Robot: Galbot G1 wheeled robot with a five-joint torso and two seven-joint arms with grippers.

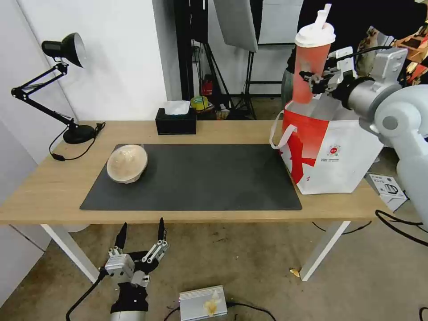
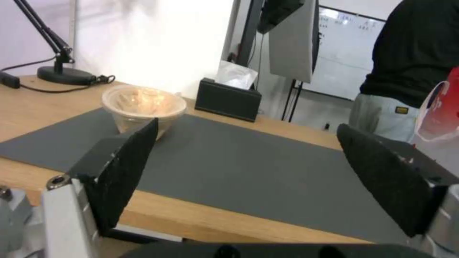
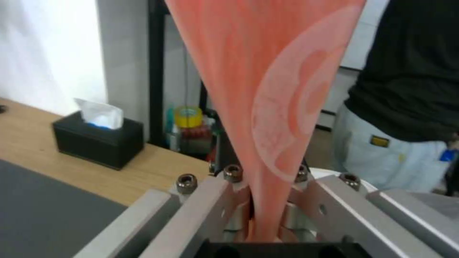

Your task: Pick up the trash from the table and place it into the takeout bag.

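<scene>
My right gripper (image 1: 314, 80) is shut on the tall red paper cup (image 1: 311, 62) with its white lid, held upright over the mouth of the takeout bag (image 1: 332, 151) at the table's right end. In the right wrist view the cup (image 3: 277, 89) rises from between the clamped jaws. The upright translucent plastic bowl (image 1: 127, 163) rests on the left part of the dark grey mat (image 1: 200, 178); the left wrist view shows the bowl (image 2: 143, 107) beyond the open fingers (image 2: 127, 168). My left gripper (image 1: 140, 236) is held open in front of the table's front edge, above the height of the table top.
A black tissue box (image 1: 176, 119) stands at the back of the table (image 1: 49, 187). The black desk lamp (image 1: 67, 89) occupies the back left corner. A person in black stands behind the bag. A silver box (image 1: 203, 303) lies on the floor.
</scene>
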